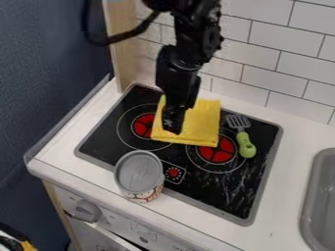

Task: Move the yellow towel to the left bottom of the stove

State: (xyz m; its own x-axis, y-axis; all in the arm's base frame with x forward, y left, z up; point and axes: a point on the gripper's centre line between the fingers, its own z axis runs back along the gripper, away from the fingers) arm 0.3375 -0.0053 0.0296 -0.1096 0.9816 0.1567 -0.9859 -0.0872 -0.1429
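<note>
The yellow towel (203, 122) is spread on the black stove top (124, 142), between the two red burners and partly over them. The pincer (172, 126) is held above the towel's left part, pointed downward; whether it is spread or pressed together cannot be told. A grey-lidded can (139, 172) is set at the near edge, and a green-handled spatula (245, 143) is laid to the towel's right.
</note>
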